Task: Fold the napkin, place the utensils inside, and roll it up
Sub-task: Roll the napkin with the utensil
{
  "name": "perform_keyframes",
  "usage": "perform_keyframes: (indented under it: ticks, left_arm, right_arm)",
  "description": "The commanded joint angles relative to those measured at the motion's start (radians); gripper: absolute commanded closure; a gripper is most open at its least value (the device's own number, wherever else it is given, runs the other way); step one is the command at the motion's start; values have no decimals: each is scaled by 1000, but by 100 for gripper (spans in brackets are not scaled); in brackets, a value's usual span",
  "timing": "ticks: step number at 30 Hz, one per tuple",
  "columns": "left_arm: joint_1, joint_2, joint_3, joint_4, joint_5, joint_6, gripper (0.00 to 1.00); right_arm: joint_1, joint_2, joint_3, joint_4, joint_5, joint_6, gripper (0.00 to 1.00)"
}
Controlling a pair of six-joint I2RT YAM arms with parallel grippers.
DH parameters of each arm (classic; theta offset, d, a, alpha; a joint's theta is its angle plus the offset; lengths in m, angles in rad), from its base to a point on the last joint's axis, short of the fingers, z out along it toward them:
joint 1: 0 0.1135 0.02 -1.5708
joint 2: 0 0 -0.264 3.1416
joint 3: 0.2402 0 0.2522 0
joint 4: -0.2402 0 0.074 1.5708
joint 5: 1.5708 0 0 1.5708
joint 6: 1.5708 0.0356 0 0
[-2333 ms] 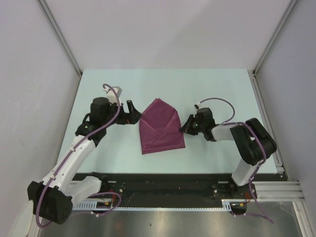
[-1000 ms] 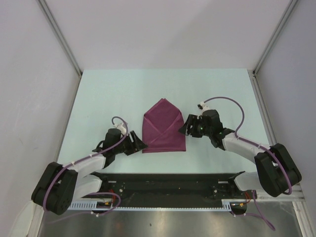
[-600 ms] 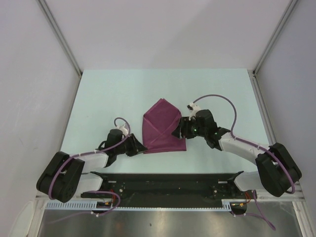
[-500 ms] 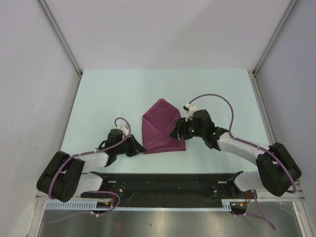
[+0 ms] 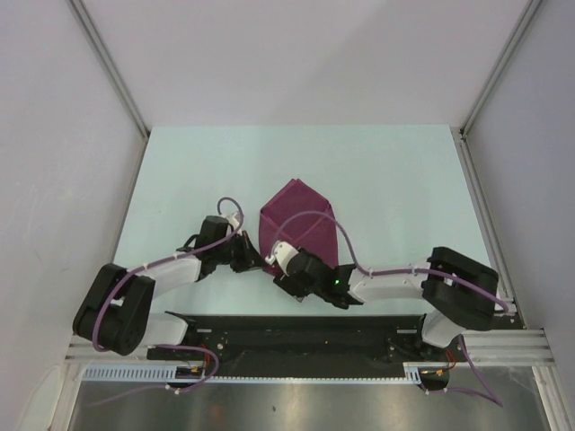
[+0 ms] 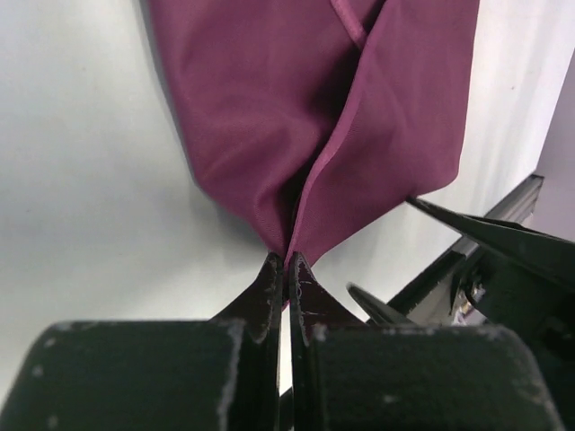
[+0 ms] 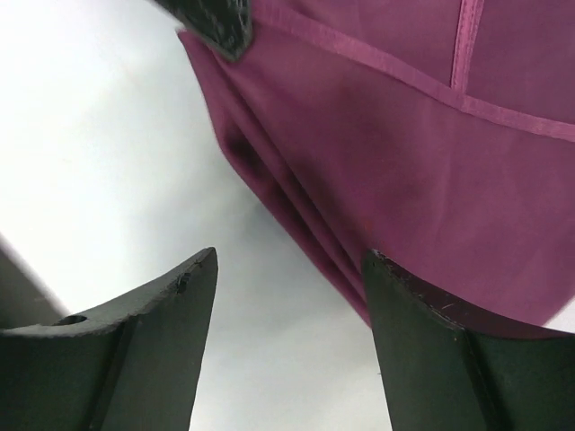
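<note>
The magenta napkin (image 5: 296,220) lies folded on the table, pointed at its far end. My left gripper (image 5: 254,262) is shut on its near-left corner; in the left wrist view the cloth (image 6: 314,99) puckers into the closed fingertips of the gripper (image 6: 287,262). My right gripper (image 5: 277,269) is low at the napkin's near edge, right beside the left one. It stands open (image 7: 292,256) with bare table between its fingers, and the napkin's layered edge (image 7: 431,162) runs just beyond its right fingertip. Its fingers (image 6: 485,235) show in the left wrist view. The utensils are out of view.
The pale green table (image 5: 198,171) is walled by white panels at the back and sides. A black rail (image 5: 296,328) with the arm bases runs along the near edge, close behind both grippers.
The left gripper has closed on the napkin's near-left corner. The right arm has swung from the napkin's right side across to its near edge, next to the left gripper.
</note>
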Motion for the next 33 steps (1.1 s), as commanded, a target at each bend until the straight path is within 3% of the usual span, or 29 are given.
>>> perform_keyframes:
  ticks: [1,5,14,26,27,30,31,33]
  left_arm:
    - [34,52,29,-11,115,16,100]
    - [42,54,38,-27,120,19,100]
    - [52,54,74,-94,127,49,100]
    - [63,66,109,-139,124,81,100]
    - [63,68,111,-139,124,82,100]
    - [63,48,111,-146,108,88,73]
    - [63,36,108,-149,80,88,59]
    - [63,-16,98,-156,40,85,44]
  right_arm:
    - [83,90,49,115,309,-155,29]
    - [122,168,69,174,413,-215,29]
    - [159,261,103,172,391,-281,33]
    - [136,306,104,112,279,-307,78]
    - [133,306,109,99,266,-310,86]
    - [120,298,135,45,184,-318,100]
    - [116,291,144,28,132,-315,100]
    - [94,279,172,-28,50,-298,100]
